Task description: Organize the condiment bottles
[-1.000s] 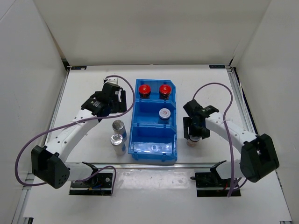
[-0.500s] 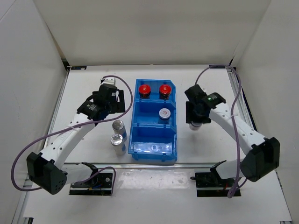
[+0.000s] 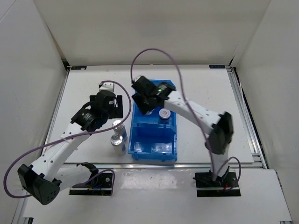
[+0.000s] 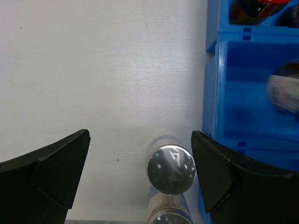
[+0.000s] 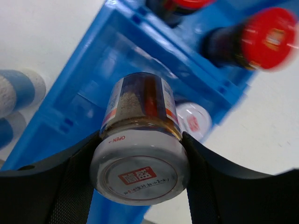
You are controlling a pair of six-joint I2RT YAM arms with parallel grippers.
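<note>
One grey-lidded jar [image 5: 140, 116] sits pinched in my right gripper [image 5: 140, 175] over the bin [image 5: 70, 107]; my left gripper [image 4: 139, 140] gapes empty.

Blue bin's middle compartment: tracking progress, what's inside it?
One grey-lidded bottle stands at its right. The right gripper, holding a second bottle, hides its left part in the top view.

White arm links [image 3: 70, 137], black joints — purple cables [image 3: 154, 50] looping; black tool fingers [image 4: 51, 170].
</note>
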